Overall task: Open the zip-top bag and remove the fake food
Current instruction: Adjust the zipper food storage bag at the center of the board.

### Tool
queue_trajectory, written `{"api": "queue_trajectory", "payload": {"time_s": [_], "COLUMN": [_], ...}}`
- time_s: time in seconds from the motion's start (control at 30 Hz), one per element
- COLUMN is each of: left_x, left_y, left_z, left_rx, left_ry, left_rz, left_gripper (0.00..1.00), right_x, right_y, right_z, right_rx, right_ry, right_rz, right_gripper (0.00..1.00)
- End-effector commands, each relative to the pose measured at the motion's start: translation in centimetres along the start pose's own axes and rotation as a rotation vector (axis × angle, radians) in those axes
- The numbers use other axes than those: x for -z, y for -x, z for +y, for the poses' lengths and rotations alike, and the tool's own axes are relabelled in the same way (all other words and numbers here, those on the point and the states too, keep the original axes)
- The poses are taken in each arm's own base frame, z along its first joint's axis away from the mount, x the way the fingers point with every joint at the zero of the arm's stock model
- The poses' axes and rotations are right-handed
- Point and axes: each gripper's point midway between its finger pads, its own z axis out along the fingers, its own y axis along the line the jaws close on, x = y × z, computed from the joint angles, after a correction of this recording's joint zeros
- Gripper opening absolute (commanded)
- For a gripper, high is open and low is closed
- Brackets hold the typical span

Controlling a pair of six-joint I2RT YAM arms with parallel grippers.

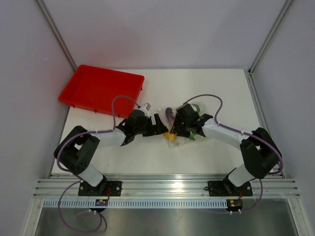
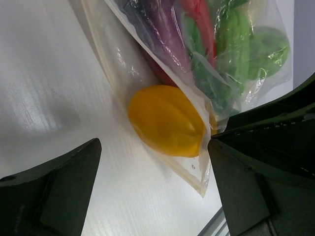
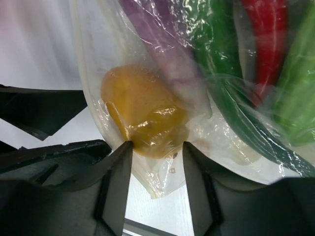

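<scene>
White worktop [image 1: 206, 93], walled on three sides.
Red tray [image 1: 101, 88]: well apart from both arms' tips, far-left of them.
Left end effector [image 2: 153, 146]: released, jaws spread wide. A corner of the zip-top bag [image 3: 157, 184] lies between them.
Right end effector [image 3: 155, 147]: jaws partly drawn in about that same corner, tips against the film. Whether the grip is firm cannot be told.
Fake food [image 2: 231, 49]: all inside the bag, just ahead of both end effectors. Contents are green pieces, a purple piece [image 3: 157, 39], a red piece [image 3: 268, 44] and a yellow piece [image 2: 165, 120], this last nearest the tips.
Step, as judged: securing the bag; mouth already open, nothing removed.
Next move calls for pinching film only, clear of the yellow piece, at the zip edge, which the wrist views show.
</scene>
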Motion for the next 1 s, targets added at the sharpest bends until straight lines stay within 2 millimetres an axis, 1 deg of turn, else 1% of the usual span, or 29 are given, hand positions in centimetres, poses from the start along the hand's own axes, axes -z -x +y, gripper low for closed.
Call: {"api": "queue_trajectory", "payload": {"time_s": [0.0, 0.17, 0.3, 0.43, 0.47, 0.53, 0.6, 0.77, 0.8, 0.83, 0.97], "left_x": [0.8, 0.4, -0.1, -0.4, -0.6, -0.8, -0.9, -0.7, -0.6, -0.5, -0.5], "left_y": [1.3, 1.1, 1.1, 1.4, 1.3, 1.2, 1.1, 1.2, 1.3, 1.3, 1.2], "left_z": [-2.3, -2.4, -2.7, -2.9, -2.8, -2.9, -2.9, -2.6, -2.7, -2.8, -2.7], "left_rx": [0.004, 0.028, 0.047, 0.049, 0.058, 0.065, 0.071, 0.084, 0.082, 0.086, 0.093], "left_ry": [-0.108, -0.122, -0.144, -0.156, -0.153, -0.162, -0.165, -0.155, -0.165, -0.168, -0.172], "left_rz": [-0.060, -0.050, -0.050, -0.058, -0.053, -0.048, -0.044, -0.060, -0.067, -0.067, -0.074], "left_gripper": [0.94, 0.94, 0.94, 0.94, 0.94, 0.94, 0.94, 0.94, 0.94, 0.94, 0.94], "right_x": [0.4, 0.8, 0.9, 1.4, 1.4, 1.8, 1.8, 1.3, 1.2, 0.8, -0.1], "right_y": [1.2, 1.8, 2.3, 2.8, 3.0, 3.3, 3.5, 3.9, 4.0, 4.0, 4.1], "right_z": [1.6, 0.9, 0.5, 0.2, 0.0, -0.2, -0.4, -0.9, -0.9, -1.3, -1.5], "right_rx": [-0.015, -0.054, -0.074, -0.079, -0.081, -0.083, -0.081, -0.084, -0.083, -0.084, -0.066], "right_ry": [0.036, 0.022, 0.010, 0.001, -0.004, -0.015, -0.017, -0.054, -0.057, -0.079, -0.098], "right_rz": [-0.049, -0.108, -0.136, -0.177, -0.185, -0.207, -0.219, -0.241, -0.245, -0.247, -0.243], "right_gripper": [0.49, 0.34, 0.32, 0.33, 0.36, 0.45, 0.47, 0.47, 0.46, 0.46, 0.44]}}
